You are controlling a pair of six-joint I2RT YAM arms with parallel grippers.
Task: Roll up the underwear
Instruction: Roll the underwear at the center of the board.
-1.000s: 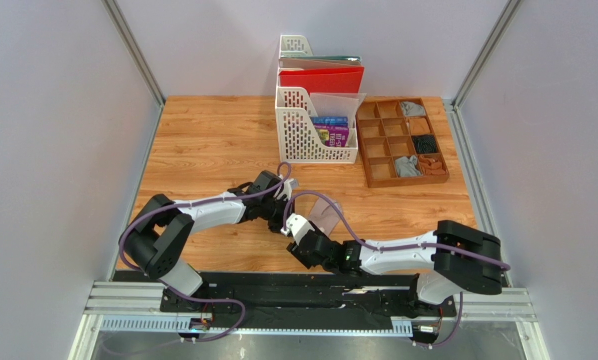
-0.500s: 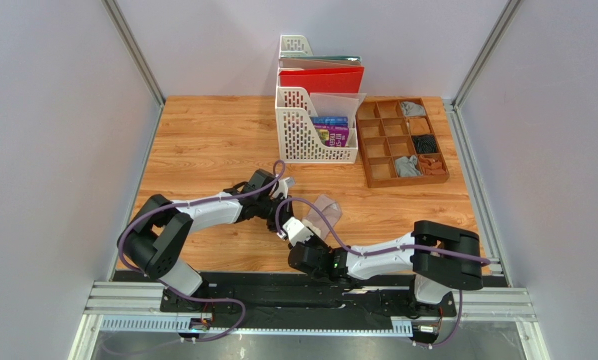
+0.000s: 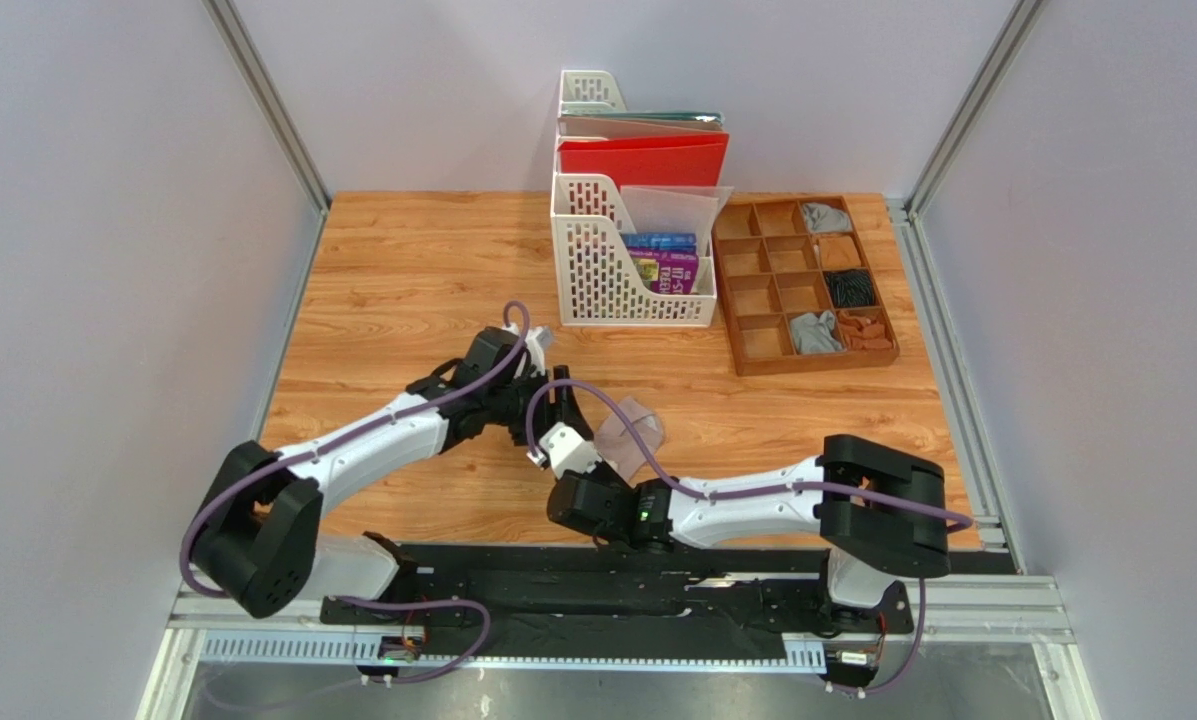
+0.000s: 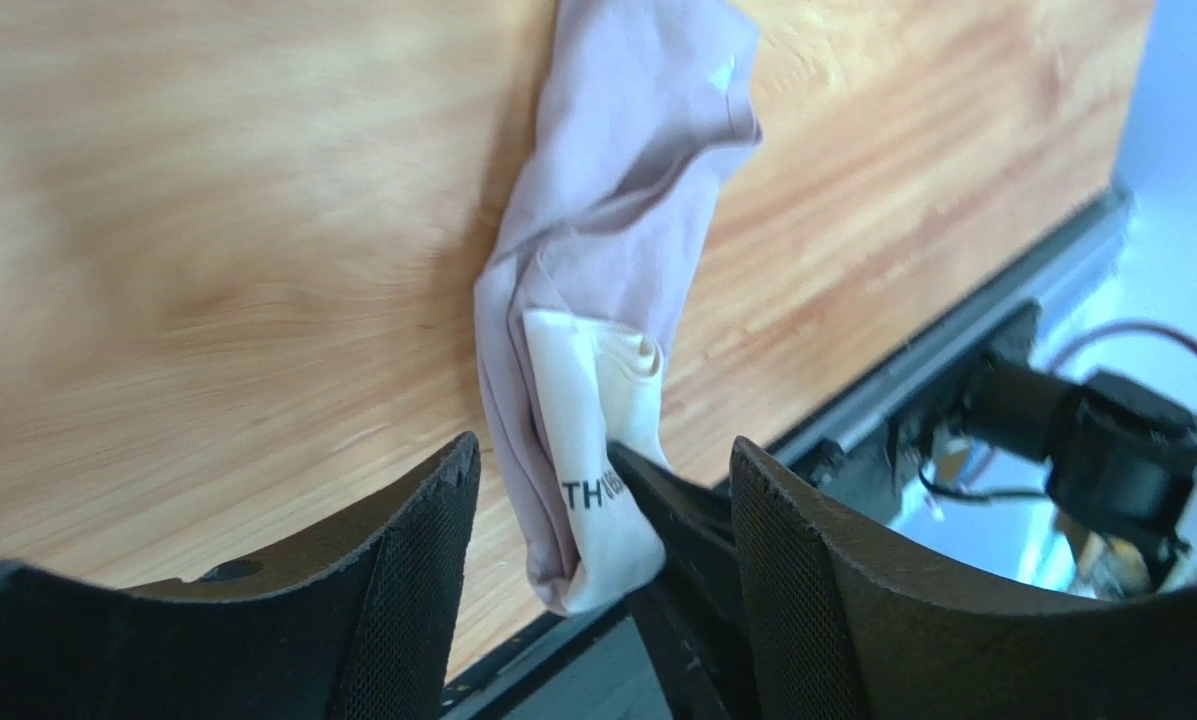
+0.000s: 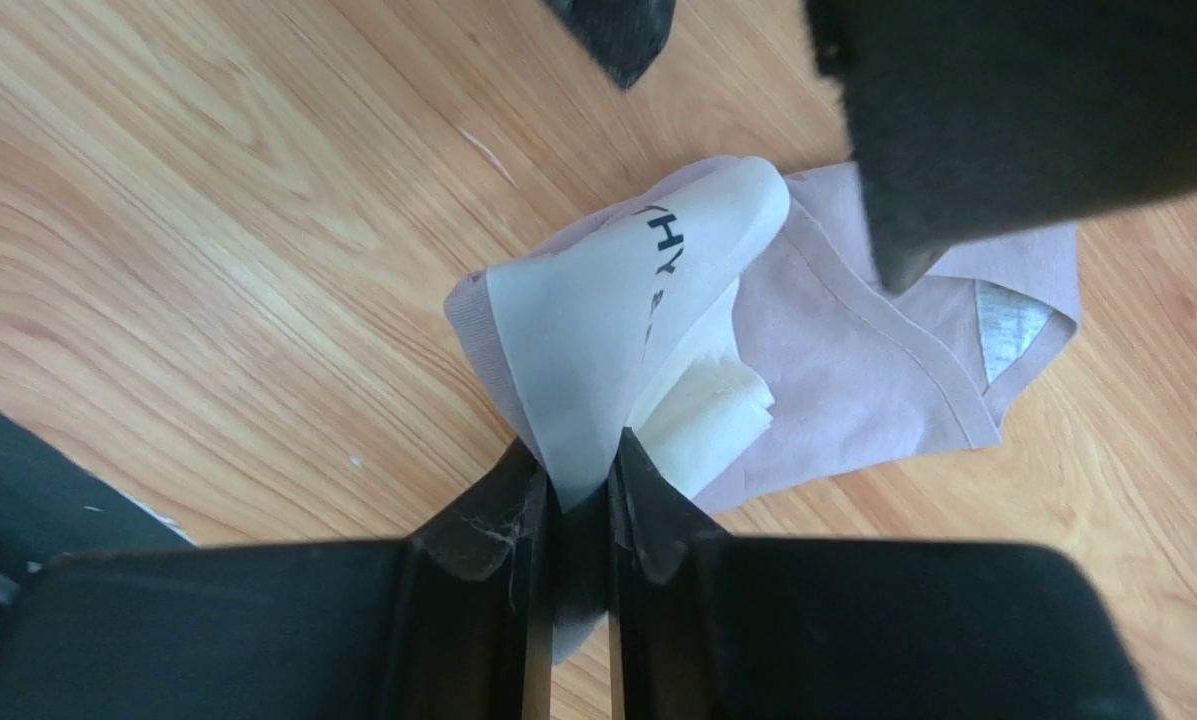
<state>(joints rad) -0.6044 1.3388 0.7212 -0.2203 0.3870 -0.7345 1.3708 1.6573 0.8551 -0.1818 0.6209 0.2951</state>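
Observation:
The pale pinkish-beige underwear [image 3: 630, 426] lies crumpled on the wooden table, near its front middle. Its cream edge band [image 5: 619, 315], printed with dark letters, is folded up at the near end. My right gripper [image 5: 577, 473] is shut on that band and pinches a peak of it between its fingertips. My left gripper [image 4: 604, 450] is open, and its fingers [image 4: 409, 570] straddle the band end without touching it. In the top view the left gripper [image 3: 541, 393] and the right gripper [image 3: 577, 444] meet at the cloth's left edge. The rest of the underwear [image 4: 619, 165] trails away flat.
A white file rack [image 3: 630, 270] with folders and books stands at the back middle. Right of it a wooden compartment tray [image 3: 751, 293] holds several rolled cloth pieces, grey, dark and brown. The black base rail [image 3: 619, 578] runs along the near edge.
My left gripper has opened and let go of the cloth. My right gripper has closed on the cream band. Both arms have shifted left.

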